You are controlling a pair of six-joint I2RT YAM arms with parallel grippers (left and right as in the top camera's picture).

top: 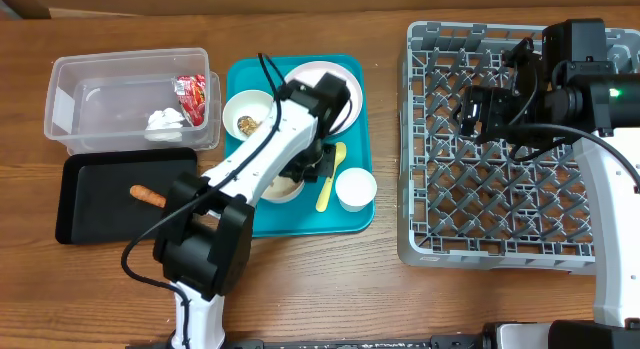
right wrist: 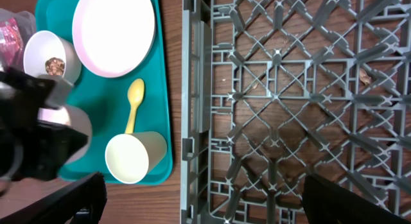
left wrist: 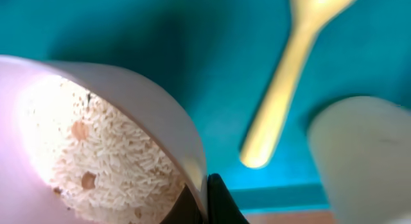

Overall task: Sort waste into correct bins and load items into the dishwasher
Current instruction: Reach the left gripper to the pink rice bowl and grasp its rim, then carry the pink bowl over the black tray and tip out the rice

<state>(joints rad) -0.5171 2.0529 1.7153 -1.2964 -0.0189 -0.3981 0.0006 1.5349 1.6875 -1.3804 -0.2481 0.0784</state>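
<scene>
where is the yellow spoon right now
In the overhead view the yellow spoon lies on the teal tray, right of its middle. It sits between the rice bowl and the small white cup, just below the plate.

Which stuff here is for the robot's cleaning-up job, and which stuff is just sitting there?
For the job: snack wrapper, napkin, sausage piece, rice, rice bowl, scraps bowl, plate, cup, yellow spoon, clear tub, black tray, grey dish rack.

Just sitting there: teal tray, wooden table.
</scene>
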